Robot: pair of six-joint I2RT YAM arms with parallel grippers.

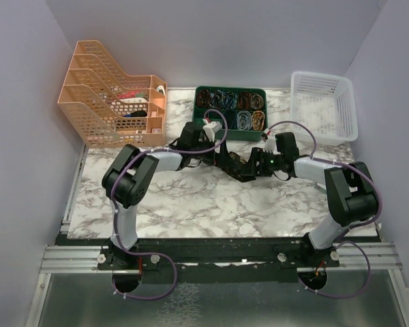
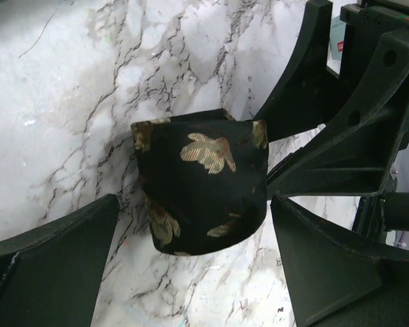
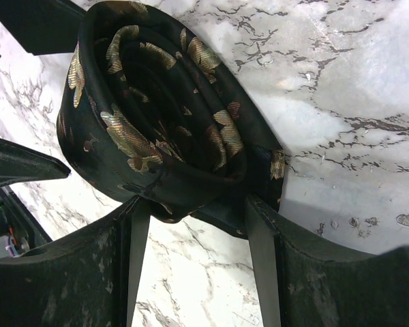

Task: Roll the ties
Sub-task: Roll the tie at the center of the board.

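A white marble-patterned table (image 1: 191, 204) fills the workspace, with the left arm (image 1: 133, 180) and the right arm (image 1: 344, 191) reaching inward from its near edge and meeting at the middle. At the back left stands an orange mesh file rack (image 1: 102, 102), at the back right a white plastic basket (image 1: 324, 102), and between them a green compartment tray (image 1: 229, 88) holding other rolled ties (image 1: 242, 119). The black necktie (image 2: 201, 184) with tan-gold leaf motifs is wound into a coil and rests on the marble at the centre, just in front of the tray, mostly hidden by the grippers in the top view. The right gripper (image 3: 194, 204) is clamped on it, its two fingers (image 3: 259, 259) pressed against the coil's near edge with a band of fabric between them. The left gripper (image 2: 194, 201) is spread wide, its fingers (image 2: 54, 252) standing apart on either side of the roll and not touching it.
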